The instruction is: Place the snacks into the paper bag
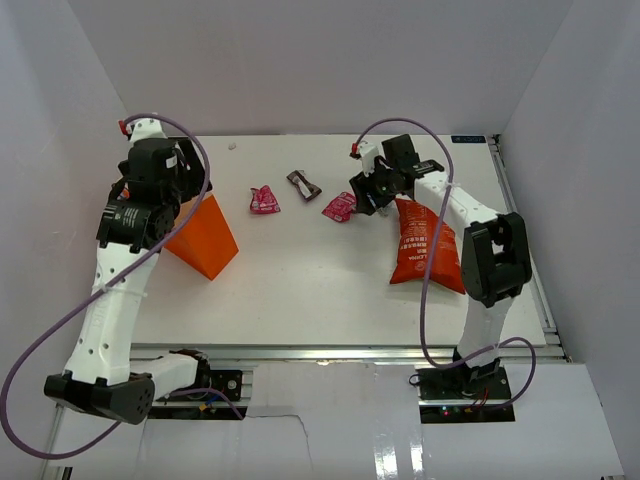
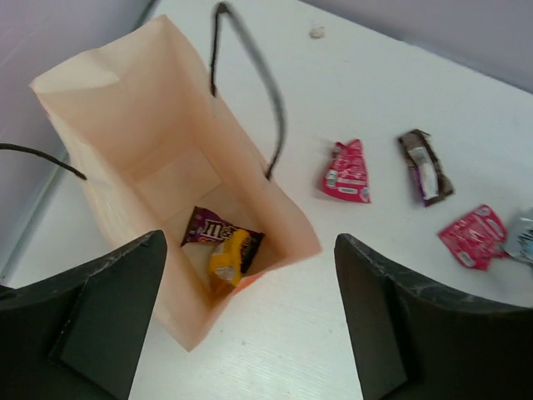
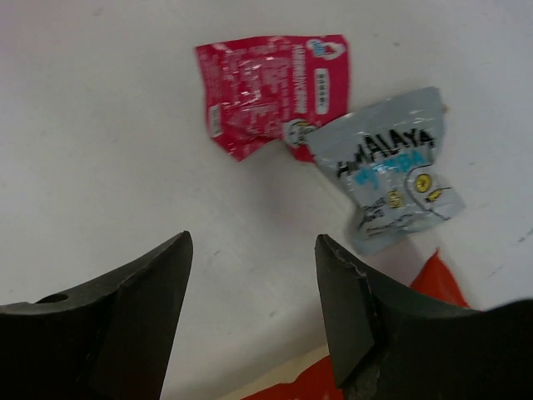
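Paper bag (image 1: 203, 240), top view: found at the left arm, well apart from the right gripper (image 1: 368, 196). A pink sweet (image 1: 339, 207) is logged just beside that claw and the crisp bag (image 1: 425, 248) close behind it, toward the arm's base. A second pink sweet (image 1: 264, 200) and the dark brown sweet (image 1: 302, 184) are set farther out, between the arms

Left wrist view: the left gripper (image 2: 248, 283) is shown spread wide, nothing pinched, poised over the bag's open mouth. The yellow candy pack (image 2: 226, 257) is already lodged at the bottom, just beyond the fingertips

Right wrist view: the fingers are spread and empty. The silvery-grey sweet (image 3: 396, 171) is placed just ahead of the finger on the crisp-bag side, its long axis running roughly away from the claw. The pink sweet lies beyond the gap, touching it at a corner. The right arm is judged much the nearer; a short advance, shifted toward that finger, appears to be called for
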